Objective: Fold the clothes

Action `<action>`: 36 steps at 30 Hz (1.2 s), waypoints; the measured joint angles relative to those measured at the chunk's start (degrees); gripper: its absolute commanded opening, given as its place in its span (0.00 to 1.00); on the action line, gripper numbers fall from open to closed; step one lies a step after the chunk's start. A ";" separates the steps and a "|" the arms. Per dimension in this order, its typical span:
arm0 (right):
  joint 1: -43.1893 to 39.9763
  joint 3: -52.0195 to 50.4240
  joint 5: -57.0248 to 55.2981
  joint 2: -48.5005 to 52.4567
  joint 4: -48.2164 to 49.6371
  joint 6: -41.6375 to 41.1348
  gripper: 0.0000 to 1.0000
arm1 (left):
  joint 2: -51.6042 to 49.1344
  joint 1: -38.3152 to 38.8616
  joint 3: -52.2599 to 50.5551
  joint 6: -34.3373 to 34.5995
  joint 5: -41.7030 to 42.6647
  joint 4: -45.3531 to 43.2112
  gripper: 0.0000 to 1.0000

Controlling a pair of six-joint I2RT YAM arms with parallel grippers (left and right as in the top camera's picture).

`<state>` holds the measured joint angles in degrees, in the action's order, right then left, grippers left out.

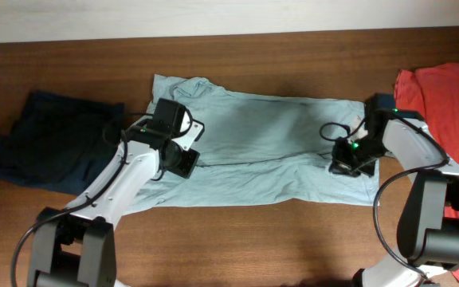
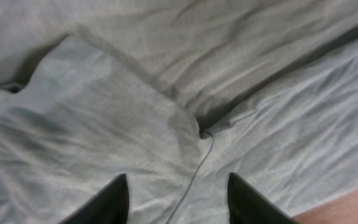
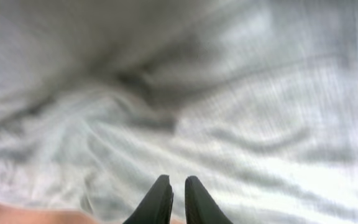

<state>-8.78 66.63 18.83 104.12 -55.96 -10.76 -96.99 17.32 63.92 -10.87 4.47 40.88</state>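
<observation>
The pale grey-blue T-shirt of the clothes lies spread across the middle of the table, with a fold edge running along its length. My left gripper hovers over its left part, jaws open and empty; in the left wrist view a folded sleeve flap and a loose thread lie below. My right gripper sits low over the shirt's right end. Its fingers stand only a narrow gap apart, with nothing between them.
A dark navy garment lies bunched at the left of the wooden table. An orange-red shirt lies at the right edge, partly under the right arm.
</observation>
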 measured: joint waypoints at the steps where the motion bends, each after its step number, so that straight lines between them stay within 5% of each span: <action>1: -0.46 0.00 0.09 0.00 -1.97 0.07 0.15 | -0.02 0.09 -0.66 -0.02 -0.61 -0.68 0.38; 10: -0.57 -8.39 -8.76 -0.74 4.85 -5.84 0.13 | -6.32 -3.45 -2.21 3.39 -8.70 -5.84 0.20; 30: -0.24 -11.72 -31.45 -3.02 4.33 -13.42 0.10 | -9.01 -6.60 -1.44 5.29 -9.97 -4.68 0.21; 34: -0.26 -11.02 -30.36 -4.11 0.92 -13.35 0.25 | -8.92 -6.93 1.16 7.08 -10.73 2.45 0.48; 36: -0.31 -9.44 -29.14 -7.10 -0.76 -13.35 0.41 | -8.09 -7.13 4.50 7.61 -10.51 6.64 0.72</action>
<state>-9.08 57.19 -10.31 97.01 -56.73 -24.12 -105.08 10.20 68.42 -3.27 -6.04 47.53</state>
